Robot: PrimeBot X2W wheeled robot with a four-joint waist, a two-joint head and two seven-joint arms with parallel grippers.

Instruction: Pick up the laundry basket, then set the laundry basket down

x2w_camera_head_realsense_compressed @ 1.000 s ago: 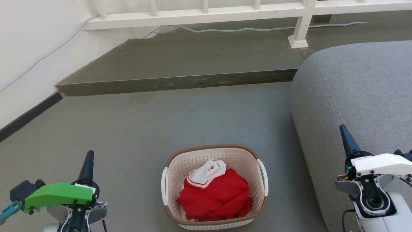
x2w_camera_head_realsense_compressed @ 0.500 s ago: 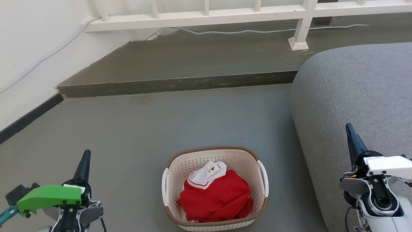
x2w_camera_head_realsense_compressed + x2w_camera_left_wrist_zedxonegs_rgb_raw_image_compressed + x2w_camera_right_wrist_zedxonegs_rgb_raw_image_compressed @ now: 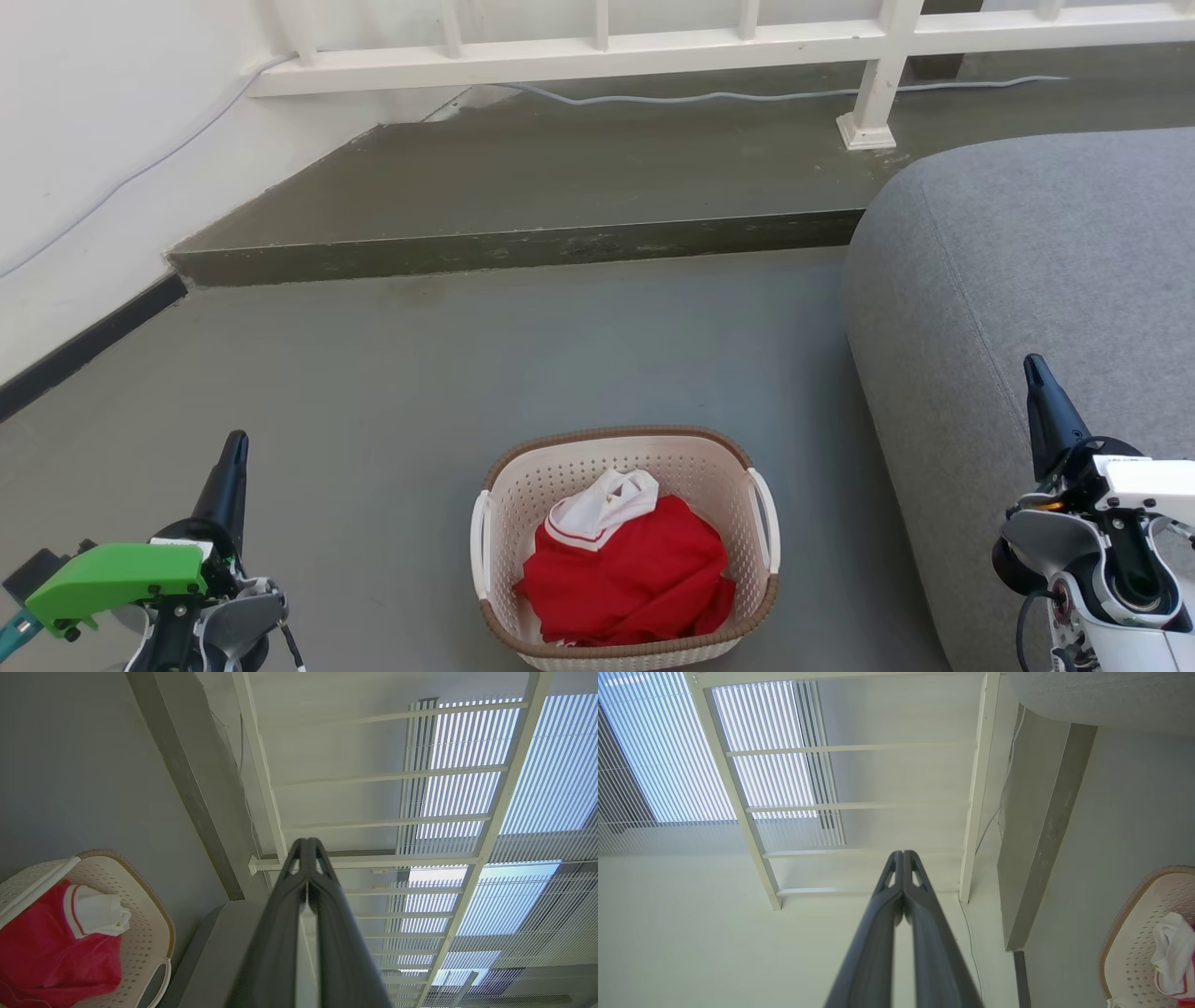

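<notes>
left gripper, fingers pressed together, hangs at the lower left over the floor. right gripper, fingers also pressed together, is at the lower right by the grey sofa. between them, apart from both, the laundry basket sits on the floor near the sofa, holding a red and white shirt.

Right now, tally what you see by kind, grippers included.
laundry basket: 1
red garment with white collar, inside the basket: 1
grey sofa: 1
grippers: 2 (left gripper, right gripper, both shut)
Total: 5
</notes>
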